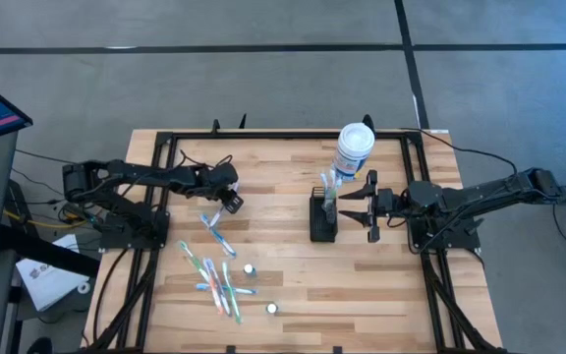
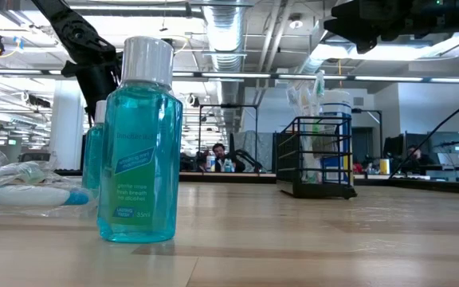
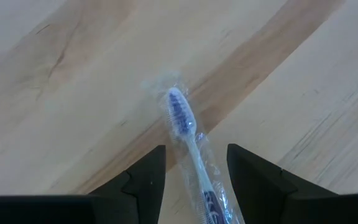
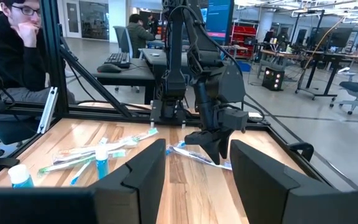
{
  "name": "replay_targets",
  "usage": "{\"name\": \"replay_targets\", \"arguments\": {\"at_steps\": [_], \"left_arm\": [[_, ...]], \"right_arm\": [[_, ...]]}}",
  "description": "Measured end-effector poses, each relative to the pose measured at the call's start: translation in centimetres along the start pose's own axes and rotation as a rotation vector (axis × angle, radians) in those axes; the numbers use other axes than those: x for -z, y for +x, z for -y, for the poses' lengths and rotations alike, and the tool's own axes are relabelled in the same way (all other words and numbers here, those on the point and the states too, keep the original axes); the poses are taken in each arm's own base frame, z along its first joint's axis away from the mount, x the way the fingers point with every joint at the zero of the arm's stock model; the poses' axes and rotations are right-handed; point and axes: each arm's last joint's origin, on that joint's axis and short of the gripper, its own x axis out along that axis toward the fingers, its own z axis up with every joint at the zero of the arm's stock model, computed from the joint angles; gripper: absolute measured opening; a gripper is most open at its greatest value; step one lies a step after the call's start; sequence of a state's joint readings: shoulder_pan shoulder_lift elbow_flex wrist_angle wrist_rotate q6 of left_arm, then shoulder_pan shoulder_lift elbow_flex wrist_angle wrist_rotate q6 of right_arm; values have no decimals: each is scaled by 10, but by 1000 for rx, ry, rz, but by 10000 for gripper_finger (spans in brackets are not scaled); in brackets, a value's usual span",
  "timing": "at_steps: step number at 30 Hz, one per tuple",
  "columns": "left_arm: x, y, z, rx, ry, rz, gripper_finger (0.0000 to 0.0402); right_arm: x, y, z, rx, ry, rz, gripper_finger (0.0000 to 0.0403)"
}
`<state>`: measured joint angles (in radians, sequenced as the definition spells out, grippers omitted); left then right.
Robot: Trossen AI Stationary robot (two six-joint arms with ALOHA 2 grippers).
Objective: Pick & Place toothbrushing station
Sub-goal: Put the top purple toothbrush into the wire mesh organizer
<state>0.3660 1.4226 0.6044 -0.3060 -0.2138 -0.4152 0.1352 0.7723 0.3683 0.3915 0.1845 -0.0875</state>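
Observation:
The toothbrushing station (image 1: 322, 220), a small black wire caddy, stands upright right of the table's middle, with toothbrushes (image 2: 313, 96) sticking up out of it. My right gripper (image 1: 356, 206) hovers open and level just right of it, above its top. My left gripper (image 1: 229, 205) points steeply down at a wrapped blue toothbrush (image 3: 188, 140) that lies flat on the wood. Its open fingers stand on either side of the handle, the brush head beyond their tips. The right wrist view shows this gripper (image 4: 215, 149) low over that toothbrush (image 4: 188, 152).
Several wrapped toothbrushes (image 1: 219, 280) and two small bottles (image 1: 250, 268) (image 1: 271, 308) lie scattered at the near left. A white canister (image 1: 354, 147) stands behind the caddy. A teal mouthwash bottle (image 2: 138, 143) fills the low view's foreground. A person (image 4: 11, 37) sits beyond the table.

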Motion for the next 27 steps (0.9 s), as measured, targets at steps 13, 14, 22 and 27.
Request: {"name": "replay_targets", "arguments": {"at_steps": [13, 14, 22, 27], "left_arm": [[-1, 0, 0, 2, -4, 12, 164], [-1, 1, 1, 1, -4, 11, 164], [4, 22, 4, -27, 9, -49, 164], [3, 20, 3, -29, 5, -37, 158]], "right_arm": [[-1, 0, 0, 1, 0, 8, 170], [-1, 0, 0, 1, 0, 8, 170], [-1, 0, 0, 2, 0, 7, 170], [-1, 0, 2, 12, 0, 6, 170]]}}
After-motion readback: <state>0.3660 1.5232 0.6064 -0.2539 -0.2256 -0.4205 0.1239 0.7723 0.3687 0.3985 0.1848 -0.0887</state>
